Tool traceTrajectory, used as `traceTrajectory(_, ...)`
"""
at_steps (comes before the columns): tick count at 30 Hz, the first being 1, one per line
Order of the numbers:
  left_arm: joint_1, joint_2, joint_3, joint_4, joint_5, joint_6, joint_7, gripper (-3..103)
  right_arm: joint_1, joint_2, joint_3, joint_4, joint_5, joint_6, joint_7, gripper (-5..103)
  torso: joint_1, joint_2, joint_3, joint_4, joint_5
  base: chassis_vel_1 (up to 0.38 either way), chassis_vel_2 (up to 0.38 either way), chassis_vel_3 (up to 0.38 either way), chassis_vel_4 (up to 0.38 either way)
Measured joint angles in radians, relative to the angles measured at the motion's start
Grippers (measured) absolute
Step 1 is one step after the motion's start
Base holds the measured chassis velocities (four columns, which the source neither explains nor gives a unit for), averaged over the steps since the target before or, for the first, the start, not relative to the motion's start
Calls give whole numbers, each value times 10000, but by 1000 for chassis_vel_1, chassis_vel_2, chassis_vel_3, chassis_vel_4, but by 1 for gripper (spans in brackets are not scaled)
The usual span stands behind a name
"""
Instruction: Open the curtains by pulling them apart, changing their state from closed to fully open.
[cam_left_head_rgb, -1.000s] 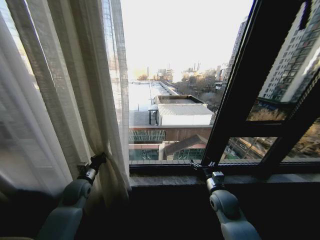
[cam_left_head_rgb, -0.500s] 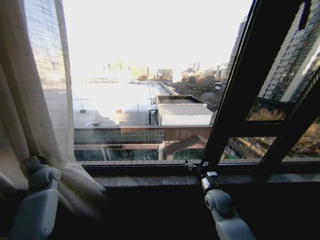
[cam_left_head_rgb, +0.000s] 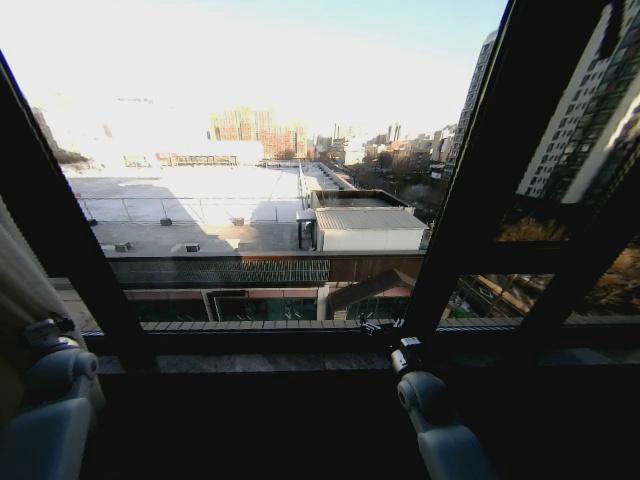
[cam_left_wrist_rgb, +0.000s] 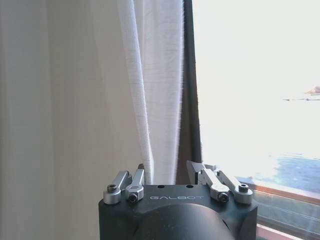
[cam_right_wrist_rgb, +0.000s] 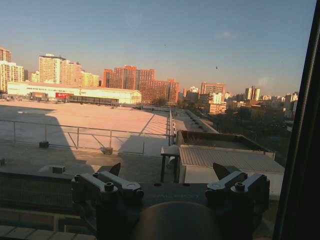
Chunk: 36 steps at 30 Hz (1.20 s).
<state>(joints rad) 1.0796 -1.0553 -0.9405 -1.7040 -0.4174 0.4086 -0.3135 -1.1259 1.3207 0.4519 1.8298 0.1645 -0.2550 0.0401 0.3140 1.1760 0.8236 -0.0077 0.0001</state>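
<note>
Only one panel of the curtains shows. In the head view the sheer white curtain (cam_left_head_rgb: 14, 272) is a narrow bunch at the far left edge, beside a black window bar. My left gripper (cam_left_head_rgb: 42, 331) is low at that edge, against the fabric. In the left wrist view the pleated curtain (cam_left_wrist_rgb: 156, 90) hangs down between the fingers of my left gripper (cam_left_wrist_rgb: 166, 169), which is opening to let go of the gathered fold. My right gripper (cam_left_head_rgb: 372, 328) rests by the window sill in the middle. In the right wrist view my right gripper (cam_right_wrist_rgb: 169, 169) is open with nothing in it.
Black window frame bars (cam_left_head_rgb: 470, 190) run slanted across the right side, with another bar (cam_left_head_rgb: 60, 240) at the left. A dark sill (cam_left_head_rgb: 250, 345) spans the bottom of the glass. Rooftops and city buildings lie outside.
My left arm has dragged the curtain far to the left, from the middle of the window to the edge, uncovering the glass. The right gripper has drifted slightly left along the sill.
</note>
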Motion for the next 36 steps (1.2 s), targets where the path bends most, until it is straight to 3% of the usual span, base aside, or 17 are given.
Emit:
traceTrajectory(1,0,0,0,0,0,0,0,39,0,0,0,0,0,0,0,100,0,0,0,0,0,0,0,0,0)
traceTrajectory(4,935,-206,-31,-1230,-200,-70,1739,55,-129,0,17,145,16,-14,11,100,-1,1,-1,-1,3,0,0,0,0)
traceTrajectory(5,935,-206,-31,-1230,-200,-70,1739,55,-129,0,17,145,16,-14,11,100,-1,1,-1,-1,3,0,0,0,0)
traceTrajectory(7,1579,-284,-104,-1893,-223,-247,2736,60,-192,2,40,247,25,-25,18,100,-1,1,-1,0,4,0,0,0,0)
traceTrajectory(8,1938,-357,-128,-2255,-250,-292,3066,71,-214,11,47,309,31,-29,21,100,0,0,-1,-1,4,0,0,0,0)
traceTrajectory(9,2198,-429,-142,-2501,-258,-306,3213,71,-227,17,52,358,34,-32,27,100,0,0,-1,0,4,0,0,0,0)
traceTrajectory(10,2198,-429,-142,-2501,-258,-306,3213,71,-227,17,52,358,34,-32,27,100,0,0,-1,0,4,0,0,0,0)
traceTrajectory(13,2925,-795,-178,-3165,-215,-436,3602,87,-267,16,36,559,55,-41,40,100,-1,1,-1,1,3,0,0,0,0)
traceTrajectory(16,3141,-948,-177,-3422,-206,-465,3622,93,-267,11,35,625,64,-42,47,100,-1,1,-2,1,3,0,0,0,0)
traceTrajectory(17,3343,-1094,-161,-3666,-205,-479,3626,99,-267,3,40,678,80,-44,71,100,-1,1,-2,1,3,0,0,0,0)
traceTrajectory(23,3718,-1388,-109,-4115,-195,-631,3630,100,-365,-79,85,1072,124,-473,196,100,-1,1,-1,0,3,0,0,0,0)
traceTrajectory(36,4081,-1478,-199,-4142,-171,-1208,3903,100,-579,-68,121,1297,59,-604,-92,100,0,1,-1,1,-1,-26,-44,26,38)
